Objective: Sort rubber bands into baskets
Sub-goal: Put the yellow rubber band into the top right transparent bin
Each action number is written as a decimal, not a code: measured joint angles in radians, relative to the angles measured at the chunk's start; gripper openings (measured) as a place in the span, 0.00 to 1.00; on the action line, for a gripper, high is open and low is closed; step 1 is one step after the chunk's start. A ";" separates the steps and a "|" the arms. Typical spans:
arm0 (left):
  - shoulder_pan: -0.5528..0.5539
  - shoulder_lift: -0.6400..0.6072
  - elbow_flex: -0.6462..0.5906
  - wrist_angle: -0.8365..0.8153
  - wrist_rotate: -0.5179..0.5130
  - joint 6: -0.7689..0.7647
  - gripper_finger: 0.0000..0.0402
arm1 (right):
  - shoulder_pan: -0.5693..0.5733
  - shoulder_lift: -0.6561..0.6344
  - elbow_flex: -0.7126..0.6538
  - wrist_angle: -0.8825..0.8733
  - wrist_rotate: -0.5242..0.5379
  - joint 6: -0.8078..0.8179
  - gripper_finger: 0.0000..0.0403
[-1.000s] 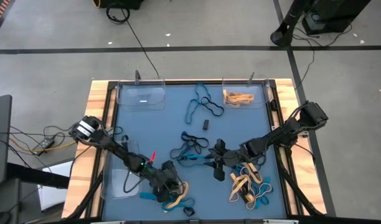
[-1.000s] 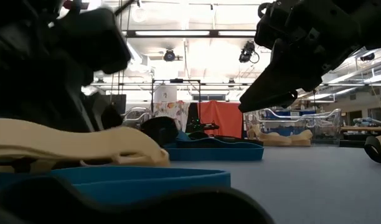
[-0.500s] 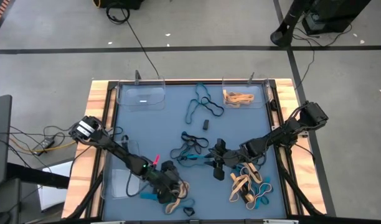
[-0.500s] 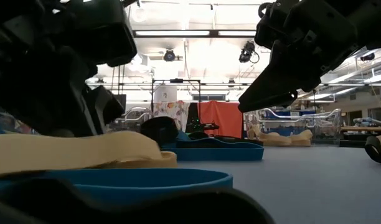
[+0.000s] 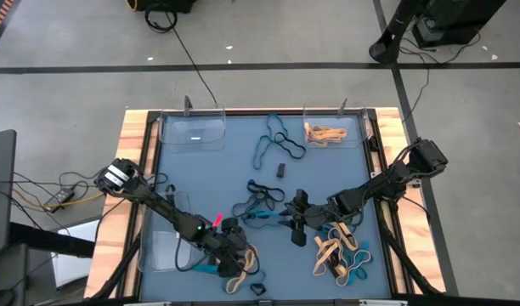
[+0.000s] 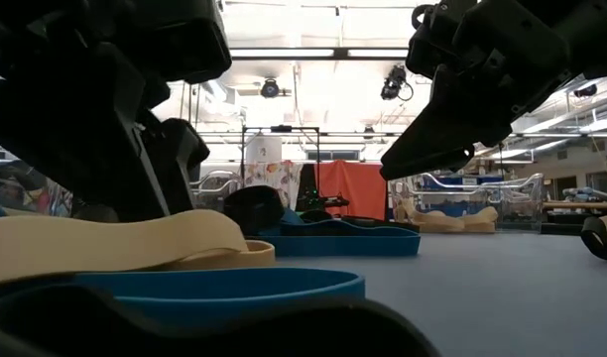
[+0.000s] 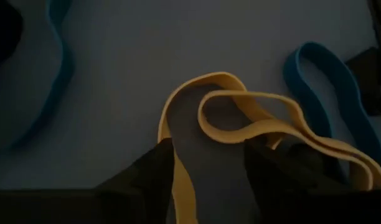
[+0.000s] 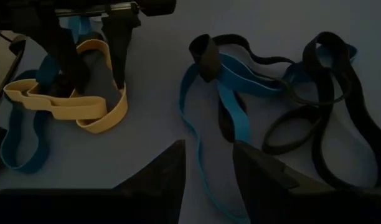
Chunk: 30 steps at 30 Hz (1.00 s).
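One tan rubber band lies between the left gripper (image 7: 206,177) fingers.

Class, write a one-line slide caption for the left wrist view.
Left end effector, fingers apart, straddles a tan rubber band.

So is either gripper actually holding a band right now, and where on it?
No. The left gripper stands open astride a tan band; the right gripper hangs open and empty.
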 joint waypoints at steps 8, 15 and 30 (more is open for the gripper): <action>0.007 0.000 0.003 0.051 0.000 -0.013 0.49 | 0.000 0.000 0.000 0.000 0.000 0.000 0.36; 0.008 0.000 0.004 -0.067 -0.057 -0.112 0.49 | 0.000 0.000 0.000 0.001 -0.001 0.000 0.36; 0.014 -0.002 0.096 -0.180 -0.067 -0.084 0.49 | 0.001 0.000 0.000 0.001 -0.008 -0.008 0.36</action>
